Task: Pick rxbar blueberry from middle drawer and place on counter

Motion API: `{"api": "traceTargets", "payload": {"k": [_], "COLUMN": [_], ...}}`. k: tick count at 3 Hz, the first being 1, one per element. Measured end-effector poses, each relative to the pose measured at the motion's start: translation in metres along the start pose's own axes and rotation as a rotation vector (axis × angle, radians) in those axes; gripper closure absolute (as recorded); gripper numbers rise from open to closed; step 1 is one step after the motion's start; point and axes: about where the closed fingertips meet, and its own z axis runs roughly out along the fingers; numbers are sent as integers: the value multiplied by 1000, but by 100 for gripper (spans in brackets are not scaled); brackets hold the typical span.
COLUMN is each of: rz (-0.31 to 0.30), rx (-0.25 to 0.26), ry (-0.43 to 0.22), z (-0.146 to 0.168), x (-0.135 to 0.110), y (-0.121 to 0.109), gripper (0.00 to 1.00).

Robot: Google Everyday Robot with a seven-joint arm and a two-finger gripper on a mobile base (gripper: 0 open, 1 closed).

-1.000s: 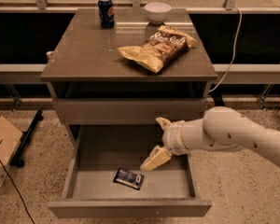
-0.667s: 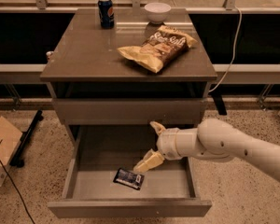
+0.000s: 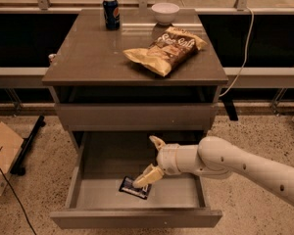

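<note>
The rxbar blueberry [image 3: 132, 189], a small dark flat bar, lies on the floor of the open middle drawer [image 3: 88, 185], near its front. My gripper [image 3: 151, 160] reaches in from the right on a white arm and is open. One finger [image 3: 148, 176] points down and its tip is right at the bar's top edge. The other finger [image 3: 157, 142] points up and back, apart from the bar. The counter [image 3: 93, 53] is the grey-brown top of the cabinet above.
On the counter lie a tan-and-brown chip bag [image 3: 166, 48], a blue soda can [image 3: 111, 12] and a white bowl [image 3: 165, 12]. A closed drawer front [image 3: 134, 116] sits above the open drawer. A cardboard box [image 3: 1, 153] stands on the floor at the left.
My gripper has moved left and down inside the drawer, and its lower finger has come up to the bar. The bar has not moved.
</note>
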Motion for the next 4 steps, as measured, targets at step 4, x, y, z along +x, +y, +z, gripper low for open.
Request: {"api": "traceTargets", "payload": {"k": [4], "rz": [35], "rx": [-37], "ry": [-54], "z": [113], "x": [86], "y": [-3], "gripper": [0]}}
